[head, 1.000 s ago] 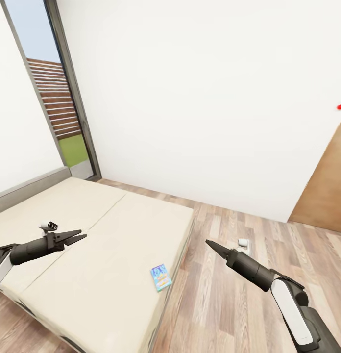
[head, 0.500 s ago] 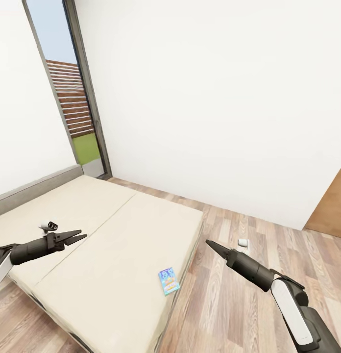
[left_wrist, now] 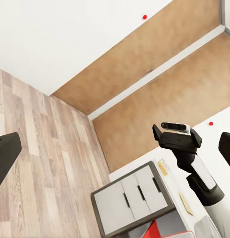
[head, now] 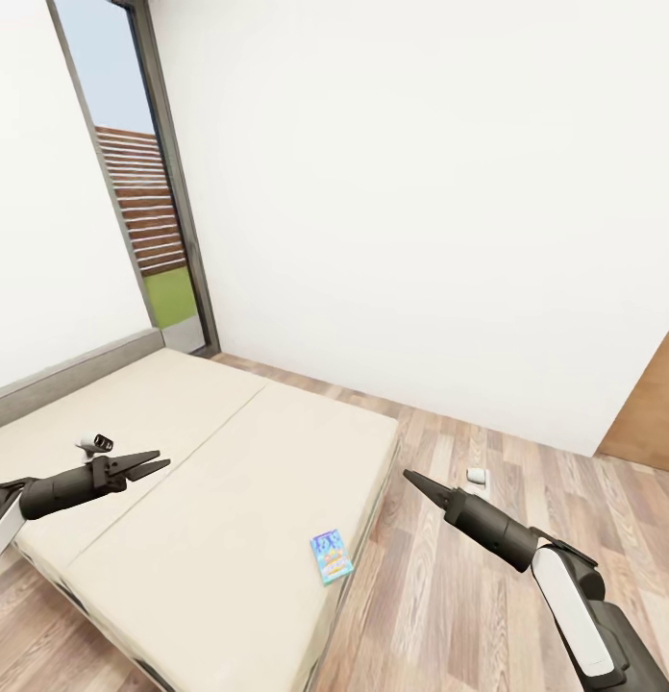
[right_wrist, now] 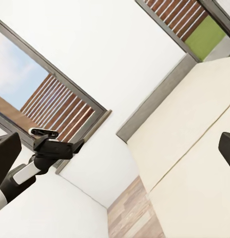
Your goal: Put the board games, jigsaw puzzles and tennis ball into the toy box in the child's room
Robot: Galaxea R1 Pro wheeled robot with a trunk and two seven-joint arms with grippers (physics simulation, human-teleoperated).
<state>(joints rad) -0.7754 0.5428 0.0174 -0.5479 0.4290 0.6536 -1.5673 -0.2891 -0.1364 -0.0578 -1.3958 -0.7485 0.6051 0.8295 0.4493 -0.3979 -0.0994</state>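
Since 0.5 s ago the head cam has shifted only a touch: bed and board game sit nearly where they were, window frame too. Both arms hold the same pose in the frame, so it is cam/base motion, not the things.

Nearest: left gripper [head: 154,464] at lower left, hanging over the bed's near-left part, jaws a narrow V, slightly apart, nothing in them. Right gripper [head: 418,481] at lower right, over the wood floor [head: 469,596] just off the bed's side edge; jaws drawn to a point in head view, nothing held. In each wrist view dark fingertips sit at opposite picture edges w/ free space between.

Next: small blue board game [head: 331,556] flat on the bed [head: 210,481], near its floor-side edge, between the two grippers, touching neither. Mattress is beige, in two sections w/ a seam running away from the cam.

Further: small white object [head: 477,476] on the floor past the right gripper; can't tell what it is. Grey headboard [head: 75,377] along the bed's left.

Far: tall dark-framed window [head: 142,183], white wall, brown door [head: 652,413] at right edge.

Left wrist view: the right arm, and a dark drawer unit [left_wrist: 132,198] w/ three white fronts under a pale surface.
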